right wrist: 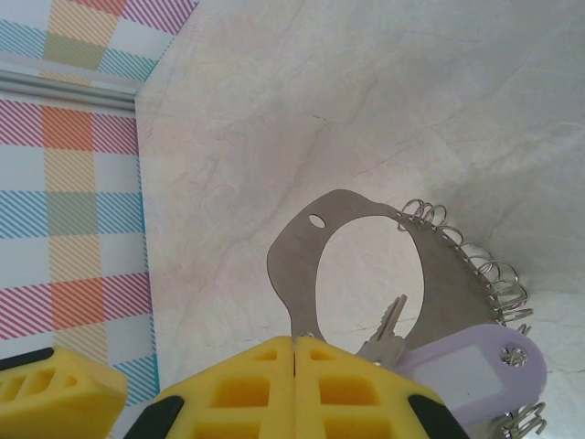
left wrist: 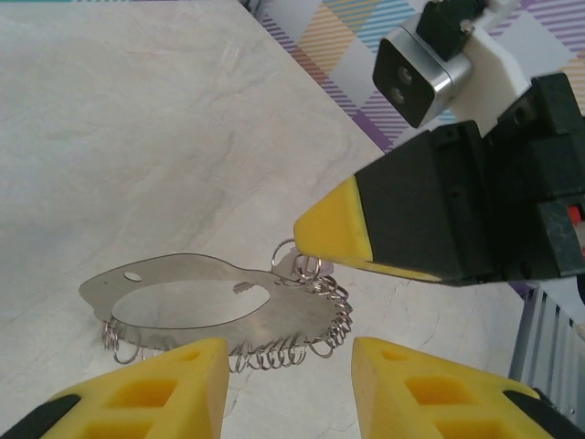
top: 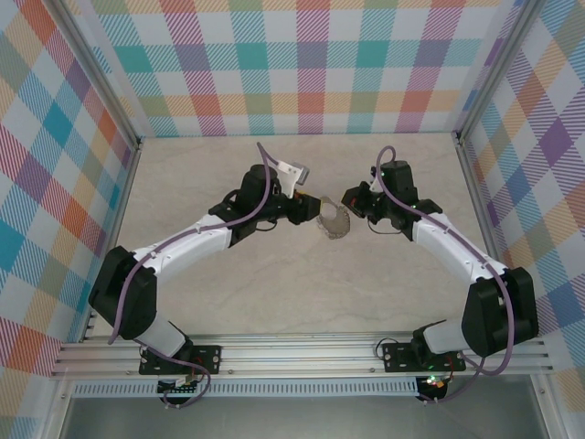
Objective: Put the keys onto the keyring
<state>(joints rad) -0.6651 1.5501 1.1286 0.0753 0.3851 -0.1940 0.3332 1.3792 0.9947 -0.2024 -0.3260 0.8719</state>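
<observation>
Right gripper (right wrist: 294,384) pinches flat silvery oval keyring (right wrist: 291,265) to present it; lilac-tagged silver key (right wrist: 388,337) beside keyring; left gripper (left wrist: 288,384) spread nearby.

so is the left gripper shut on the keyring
No, the left gripper has its yellow fingers well apart, the keyring showing in the gap between them.

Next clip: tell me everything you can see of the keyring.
The keyring is a flat, dull-grey metal loop with a large oval opening, a small punched hole in its band and small wire rings along one outer edge. The right gripper is shut on its rim, holding it roughly level over the table. A silver key with a lilac tag sits beside the grip.
</observation>
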